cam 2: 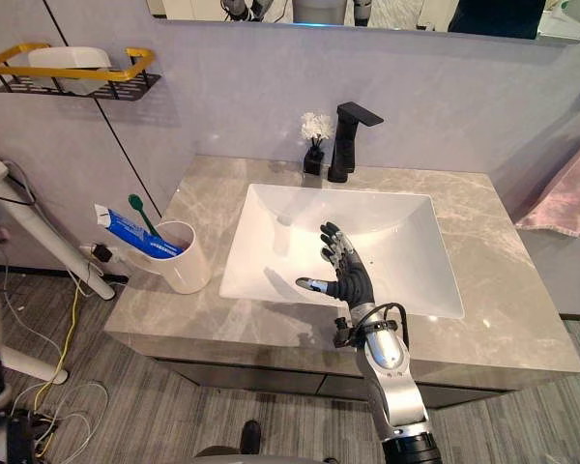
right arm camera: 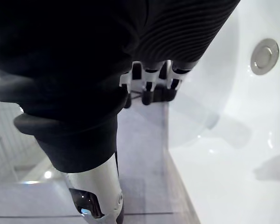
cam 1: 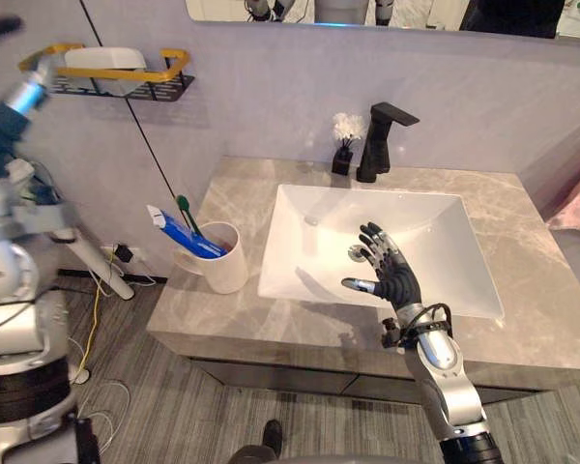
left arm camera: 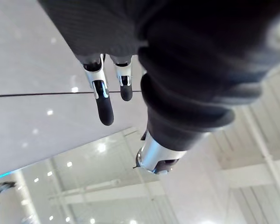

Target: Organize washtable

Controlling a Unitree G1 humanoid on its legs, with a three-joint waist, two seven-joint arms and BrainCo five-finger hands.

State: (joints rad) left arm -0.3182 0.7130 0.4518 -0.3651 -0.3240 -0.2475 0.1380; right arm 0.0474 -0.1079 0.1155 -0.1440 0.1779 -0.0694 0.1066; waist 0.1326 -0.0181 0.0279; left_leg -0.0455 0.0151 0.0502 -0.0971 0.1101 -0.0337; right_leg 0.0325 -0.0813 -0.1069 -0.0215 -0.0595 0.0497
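Right robot hand [cam 2: 350, 282] spread, fingers straight, above sink [cam 2: 271, 227]

This is a bathroom: a white sink [cam 2: 387, 227] with a black tap [cam 2: 346, 140], a mirror [cam 2: 367, 14] above, and a cup [cam 2: 179, 256] with a toothbrush [cam 2: 140, 213].

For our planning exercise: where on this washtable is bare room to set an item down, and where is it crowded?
Widest bare patch: the counter right of the sink. Also the left strip between cup and faucet. Crowded: beside the faucet by the small holder; the right hand hovers over the sink.
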